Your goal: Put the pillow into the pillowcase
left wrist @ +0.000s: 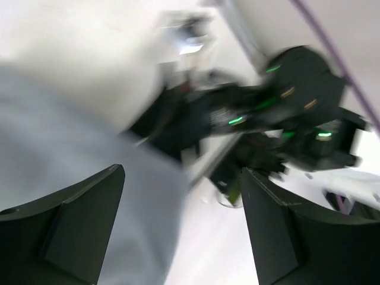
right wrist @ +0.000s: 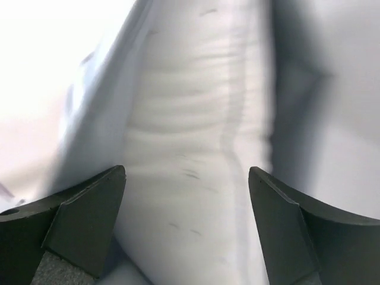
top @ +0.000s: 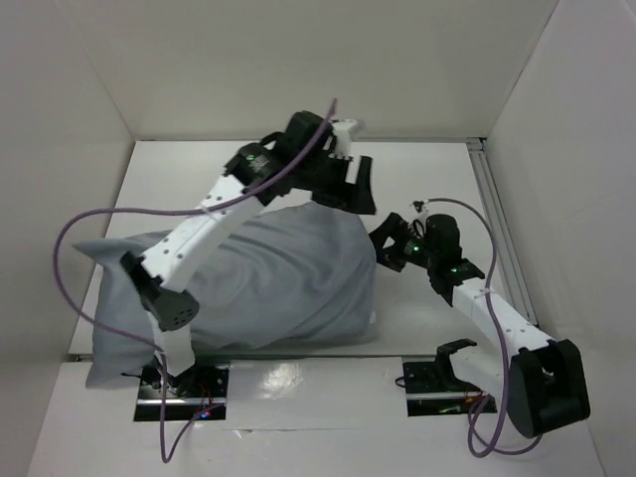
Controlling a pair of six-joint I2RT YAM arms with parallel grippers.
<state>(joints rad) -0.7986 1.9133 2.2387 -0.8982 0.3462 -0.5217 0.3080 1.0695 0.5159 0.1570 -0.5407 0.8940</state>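
The grey pillowcase lies bulging across the table's middle, from the near left to the centre right. The white pillow is inside it. Its end shows between grey folds in the right wrist view. My left gripper is open and empty, above the pillowcase's far right corner. The left wrist view is blurred and shows grey cloth beside the open gripper. My right gripper is open and empty, just off the pillowcase's right end, and its jaws face the pillow's end.
White walls close in the table on the left, back and right. A metal rail runs along the right wall. The right arm's black wrist sits close in front of the left gripper. Arm bases and purple cables are at the near edge.
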